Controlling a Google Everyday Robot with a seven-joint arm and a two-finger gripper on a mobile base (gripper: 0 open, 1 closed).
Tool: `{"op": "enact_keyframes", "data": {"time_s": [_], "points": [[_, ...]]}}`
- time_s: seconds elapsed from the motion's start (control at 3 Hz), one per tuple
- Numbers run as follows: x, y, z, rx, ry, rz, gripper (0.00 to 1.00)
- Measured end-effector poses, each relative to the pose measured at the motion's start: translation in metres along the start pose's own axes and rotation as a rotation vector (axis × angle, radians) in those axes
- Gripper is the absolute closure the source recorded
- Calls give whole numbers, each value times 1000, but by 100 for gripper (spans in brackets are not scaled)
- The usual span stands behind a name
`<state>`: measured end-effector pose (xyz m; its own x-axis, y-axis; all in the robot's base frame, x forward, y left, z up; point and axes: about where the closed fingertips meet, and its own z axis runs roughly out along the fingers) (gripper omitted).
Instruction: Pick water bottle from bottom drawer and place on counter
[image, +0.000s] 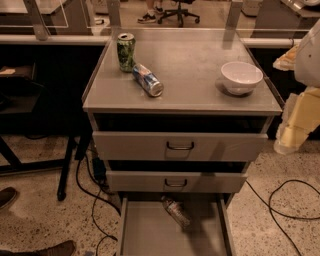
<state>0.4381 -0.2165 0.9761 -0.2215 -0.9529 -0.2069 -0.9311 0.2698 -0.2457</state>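
Well, bottle (176, 212): lies tilted at drawer's (150, 232) back, off both walls.
Drawer: pulled out, floor mostly bare.
Gripper (292, 125): beyond counter's (190, 65) right edge, apart; jaws open.

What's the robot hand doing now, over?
Hand hangs right of the counter. Water bottle lies in open bottom drawer, untouched. Green can, tipped blue can, bowl on counter.

The pale cream-yellow tool (290, 136) hangs at the right edge, just beside the plain grey surface (190, 60). Left of it sits a white bowl (241, 76), farther left a blue-and-silver can (148, 80) and a green patterned can (126, 51). Below and left, a clear water bottle (176, 211) lies in the grey bottom drawer (150, 232).
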Motion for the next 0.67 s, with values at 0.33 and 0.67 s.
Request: {"op": "enact_keyframes", "data": {"time_s": [0.33, 0.67], "points": [[-3, 3, 3, 1, -7, 4, 0], [-12, 23, 39, -35, -59, 106, 0]]}}
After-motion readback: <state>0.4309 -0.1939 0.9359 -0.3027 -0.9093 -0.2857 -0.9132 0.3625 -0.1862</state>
